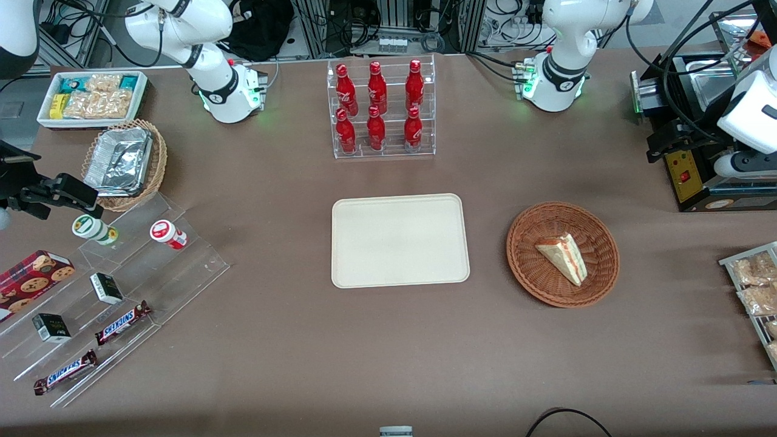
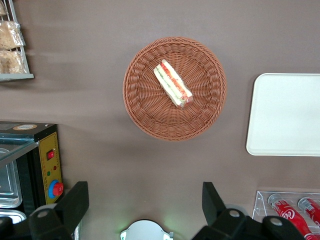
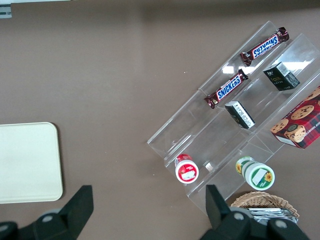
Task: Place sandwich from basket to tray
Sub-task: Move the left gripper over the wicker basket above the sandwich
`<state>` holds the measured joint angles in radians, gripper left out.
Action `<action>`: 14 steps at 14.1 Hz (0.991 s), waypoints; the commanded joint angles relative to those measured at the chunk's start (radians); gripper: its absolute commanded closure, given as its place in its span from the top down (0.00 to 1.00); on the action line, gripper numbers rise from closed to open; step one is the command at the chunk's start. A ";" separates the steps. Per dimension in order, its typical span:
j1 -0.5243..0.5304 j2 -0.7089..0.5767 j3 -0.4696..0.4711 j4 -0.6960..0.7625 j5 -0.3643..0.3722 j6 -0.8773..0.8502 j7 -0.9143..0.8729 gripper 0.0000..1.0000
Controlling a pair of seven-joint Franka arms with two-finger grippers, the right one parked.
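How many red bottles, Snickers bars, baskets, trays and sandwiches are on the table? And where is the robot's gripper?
Red bottles: 6
Snickers bars: 2
Baskets: 2, the brown basket and the tan basket
Tray: 1
Sandwich: 1, in the brown basket
Total: 12
The gripper is open above the table, beside the brown basket.

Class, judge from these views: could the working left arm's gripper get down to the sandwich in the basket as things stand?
Probably yes. The gripper hangs open above the table, and the sandwich lies uncovered in the shallow basket, with nothing over it.
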<state>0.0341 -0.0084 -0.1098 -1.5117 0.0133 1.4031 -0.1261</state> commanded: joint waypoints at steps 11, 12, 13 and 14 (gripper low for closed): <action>0.009 0.111 -0.050 -0.230 0.062 0.280 -0.104 1.00; 0.007 0.114 -0.080 -0.304 0.127 0.366 -0.175 1.00; 0.007 0.114 -0.094 -0.376 0.154 0.464 -0.263 1.00; 0.007 0.113 -0.096 -0.434 0.155 0.544 -0.332 1.00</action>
<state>0.0365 0.1441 -0.1831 -1.8106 0.1333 1.8177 -0.3339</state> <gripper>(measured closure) 0.000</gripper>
